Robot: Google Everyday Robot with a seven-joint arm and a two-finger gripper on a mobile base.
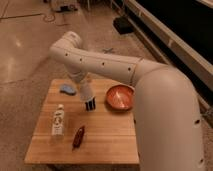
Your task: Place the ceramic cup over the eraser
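Claw (89,98) sits near frame centre, pointing down over the middle of the worktop (107,142). It is closed on the ceramic cup (87,92), a small white cup seen just under the wrist. Directly below the cup is the eraser (90,105), a black block with pale stripes; cup and eraser look touching or nearly so, but cannot tell if the cup already covers it.

Blue-grey pad (67,89) lies just left of the claw, toward the worktop's upper left corner. Red bowl (120,97) sits to the right of the claw, near the back edge, close beside the arm. White bottle (58,122) lies lower left; it has a label, the writing too small to read. Dark red oblong thing (78,137) lies just right of the bottle, near the front edge. White robot arm (150,90) fills the right side of the frame.
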